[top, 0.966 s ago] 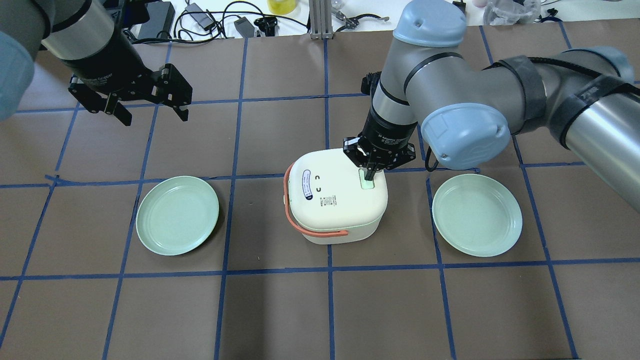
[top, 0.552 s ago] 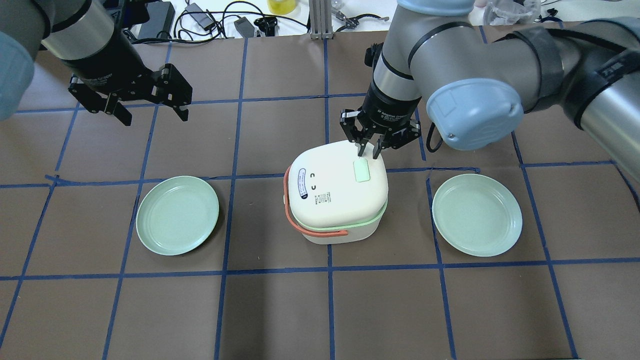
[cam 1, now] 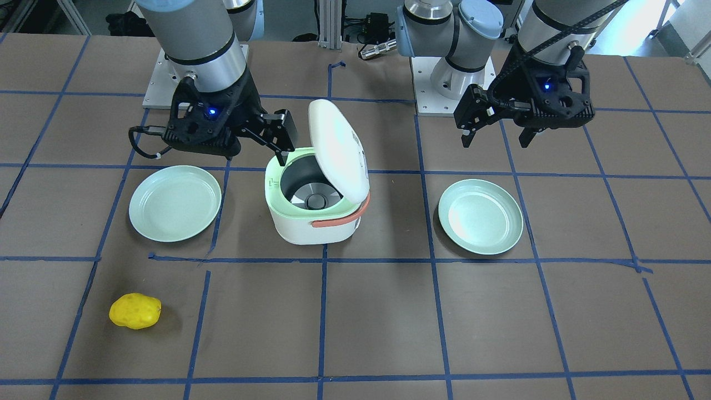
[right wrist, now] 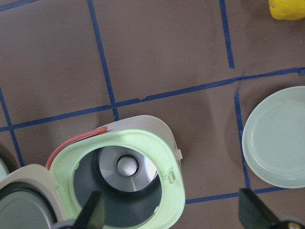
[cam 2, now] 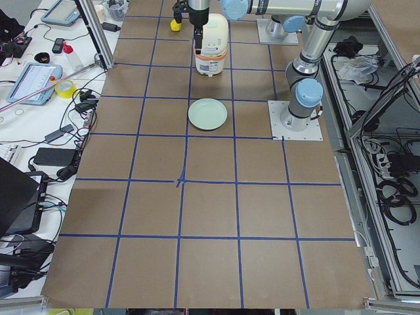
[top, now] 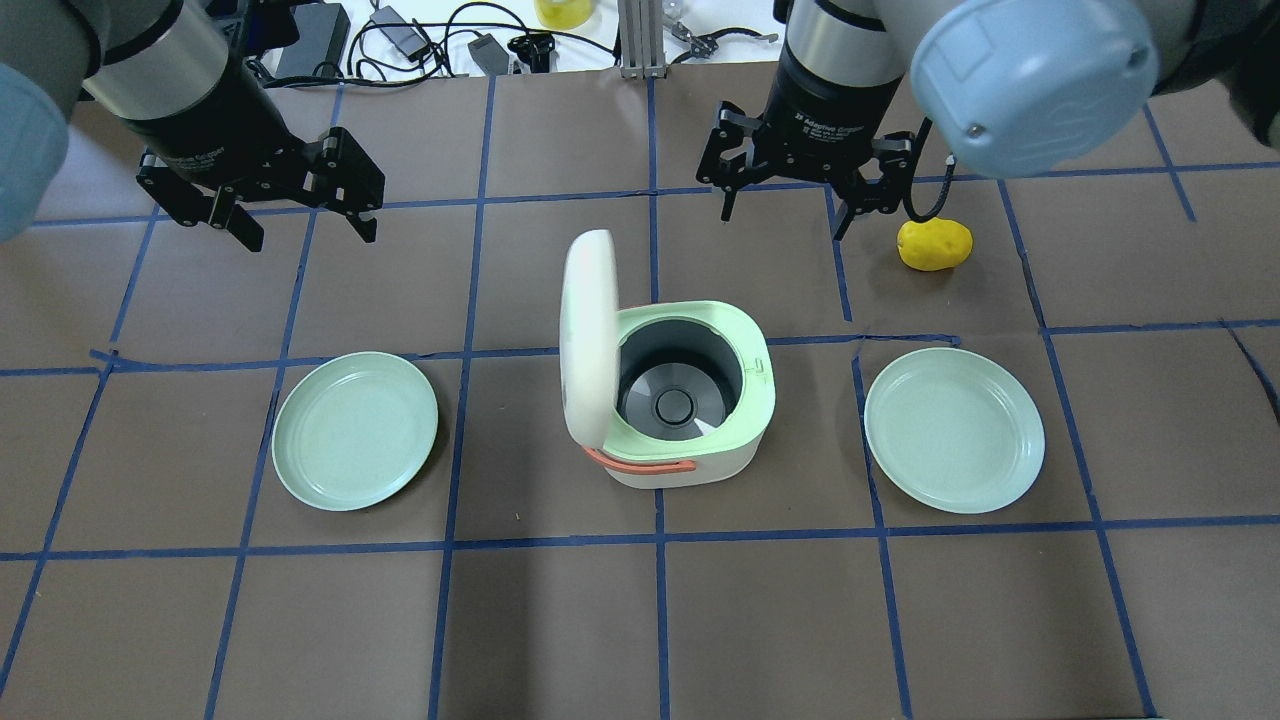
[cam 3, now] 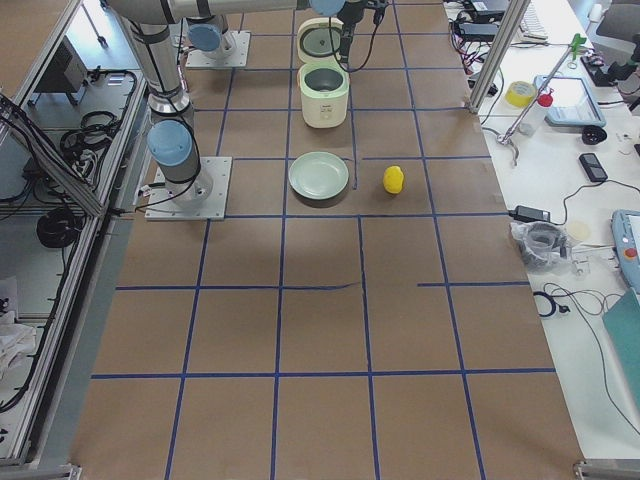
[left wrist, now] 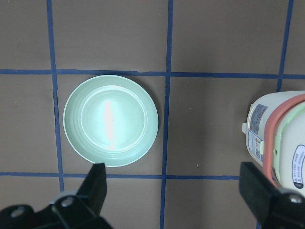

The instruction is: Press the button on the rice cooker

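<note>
The white rice cooker stands mid-table with its lid swung up on the left side and the dark inner pot showing. The lid's button is not in view. My right gripper is open and empty, raised beyond the cooker, clear of it. In the right wrist view the open cooker lies below its fingers. My left gripper is open and empty, high at the far left above a plate. The front view shows the cooker with its lid upright.
A green plate lies left of the cooker and another right of it. A yellow lumpy object lies on the table just right of my right gripper. Cables and tools lie along the far edge.
My right gripper lifted off the lid's button, drew back beyond the cooker and opened. The lid swung up and the cooker stands open. The left arm has not moved.
</note>
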Controlling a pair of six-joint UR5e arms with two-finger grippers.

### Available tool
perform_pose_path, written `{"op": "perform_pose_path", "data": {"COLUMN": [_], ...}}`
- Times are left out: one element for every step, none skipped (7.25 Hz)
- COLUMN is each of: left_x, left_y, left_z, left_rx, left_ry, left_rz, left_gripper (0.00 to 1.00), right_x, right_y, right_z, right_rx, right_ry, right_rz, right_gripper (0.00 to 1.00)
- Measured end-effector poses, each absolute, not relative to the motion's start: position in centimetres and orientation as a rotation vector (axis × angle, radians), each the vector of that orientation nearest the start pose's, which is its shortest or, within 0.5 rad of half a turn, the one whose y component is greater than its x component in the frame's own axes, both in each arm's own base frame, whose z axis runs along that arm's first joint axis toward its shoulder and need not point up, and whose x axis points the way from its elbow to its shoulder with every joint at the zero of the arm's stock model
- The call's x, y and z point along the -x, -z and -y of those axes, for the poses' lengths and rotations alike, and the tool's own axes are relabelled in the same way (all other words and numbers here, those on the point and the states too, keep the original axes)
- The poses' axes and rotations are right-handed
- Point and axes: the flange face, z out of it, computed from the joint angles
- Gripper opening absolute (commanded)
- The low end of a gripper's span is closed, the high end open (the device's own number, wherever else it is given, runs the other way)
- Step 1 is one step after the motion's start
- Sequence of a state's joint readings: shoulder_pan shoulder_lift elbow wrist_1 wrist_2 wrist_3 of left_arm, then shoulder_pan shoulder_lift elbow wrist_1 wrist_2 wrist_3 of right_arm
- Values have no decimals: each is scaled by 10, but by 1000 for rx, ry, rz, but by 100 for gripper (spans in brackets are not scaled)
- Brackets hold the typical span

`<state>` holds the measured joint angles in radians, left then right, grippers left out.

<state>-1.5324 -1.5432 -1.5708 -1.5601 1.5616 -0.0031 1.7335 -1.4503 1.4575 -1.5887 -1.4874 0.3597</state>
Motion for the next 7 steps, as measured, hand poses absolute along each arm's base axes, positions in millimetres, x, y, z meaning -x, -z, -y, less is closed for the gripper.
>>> {"op": "perform_pose_path", "data": {"left_x": [116, 116, 116, 116, 116, 116, 116], "left_y": [-502, -502, -502, -502, -502, -502, -502], "left_z": [489, 489, 489, 489, 489, 489, 489], "left_rx": [65, 66, 66, 65, 65, 66, 66], "left_ry": [61, 61, 61, 61, 61, 61, 61], "left_rz": [-3149, -3149, -3149, -3149, -3149, -3149, -3149], "left_gripper": [100, 100, 100, 100, 100, 100, 100], "right_x": [-205, -179, -158, -143, -135, -131, -129], "right_y": [-486, -487, -488, -489, -489, -491, -495], "right_z": [522, 531, 536, 538, 536, 533, 528], "right_rx": [-274, -240, -212, -179, -156, -144, -139], "right_ry": [-15, -13, -8, -12, -29, -40, -47], "right_rz": [-3056, -3064, -3074, -3093, -3113, -3132, -3149], "right_gripper": [100, 100, 100, 100, 100, 100, 100]}}
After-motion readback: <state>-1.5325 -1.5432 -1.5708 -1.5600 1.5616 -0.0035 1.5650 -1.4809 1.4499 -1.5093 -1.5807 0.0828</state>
